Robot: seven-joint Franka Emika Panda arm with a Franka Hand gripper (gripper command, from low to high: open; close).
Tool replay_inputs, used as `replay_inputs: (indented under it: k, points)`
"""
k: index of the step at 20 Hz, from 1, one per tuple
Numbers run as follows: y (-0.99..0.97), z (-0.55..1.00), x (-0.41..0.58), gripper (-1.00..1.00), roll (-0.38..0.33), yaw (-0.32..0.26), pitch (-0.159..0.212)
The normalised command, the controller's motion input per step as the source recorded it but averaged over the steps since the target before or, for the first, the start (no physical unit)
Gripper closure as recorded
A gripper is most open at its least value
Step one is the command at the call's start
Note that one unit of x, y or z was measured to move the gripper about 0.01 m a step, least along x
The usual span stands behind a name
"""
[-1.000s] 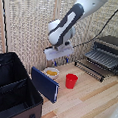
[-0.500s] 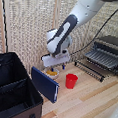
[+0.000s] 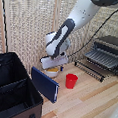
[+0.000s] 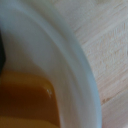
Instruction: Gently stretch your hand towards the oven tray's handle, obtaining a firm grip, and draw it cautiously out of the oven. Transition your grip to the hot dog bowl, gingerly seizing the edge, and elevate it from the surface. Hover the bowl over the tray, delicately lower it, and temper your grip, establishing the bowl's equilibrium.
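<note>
The hot dog bowl (image 3: 52,71) is a small white bowl with yellow-orange food, standing on the wooden table behind the blue panel. My gripper (image 3: 54,65) is right down on it, and one finger shows just right of the bowl in the exterior view. The wrist view is filled by the bowl's white rim (image 4: 67,60) and the food (image 4: 25,100), very close and blurred. At the exterior view's right stands the oven (image 3: 112,47). The oven tray (image 3: 98,59) sticks out of the oven's front, with the oven tray's handle (image 3: 90,68) along its near edge.
A red cup (image 3: 71,81) stands just to the exterior view's right of the bowl. A blue flat panel (image 3: 45,84) leans in front of the bowl. A large black case (image 3: 13,90) fills the lower left. A cable runs from the gripper up to the upper right.
The arm has shifted slightly and settled lower over the bowl. The bowl, cup and tray have stayed in place.
</note>
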Motion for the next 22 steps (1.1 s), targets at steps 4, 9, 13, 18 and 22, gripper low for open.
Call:
replay_inputs:
  k: [4,9,13,18,22]
  points:
    - [0.0,0.0,0.0,1.0,0.002,0.028,-0.012]
    - [0.01,0.0,0.0,1.0,0.016,0.0,-0.036]
    - [0.04,0.06,0.049,1.0,0.017,0.008,-0.003]
    - [-0.02,0.43,0.121,1.0,0.019,0.02,-0.012]
    - [-0.07,0.72,0.159,1.0,0.024,0.016,-0.003]
